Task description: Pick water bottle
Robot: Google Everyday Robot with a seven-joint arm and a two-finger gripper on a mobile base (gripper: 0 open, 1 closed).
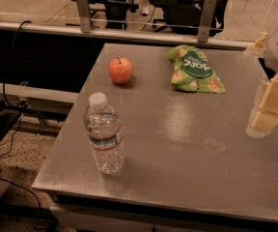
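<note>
A grey worktop (pixel 187 144) fills most of the frame, seen from above and a little to one side. The water bottle (pixel 104 134) stands upright near the lower left corner of the worktop, close to its front and left edges. It is clear and ribbed, with a white cap (pixel 98 100) on top and a thin label band around its middle, so its long axis runs straight up and down. The robot's hand (pixel 262 122) is at the far right edge of the frame, at about mid-height. It is a pale, blocky shape that appears to hang above the right side of the worktop. The bottle therefore lies well apart from the hand, away to the left and slightly lower in the frame, with bare worktop between them. Whether the hand is spread or pressed together cannot be told from this view; it seems to hold nothing and to touch nothing. Farther back, in the upper middle of the frame, a red apple (pixel 120 70) sits to the left of a green snack bag (pixel 195 70). Both are clear of the straight path from hand to bottle.
</note>
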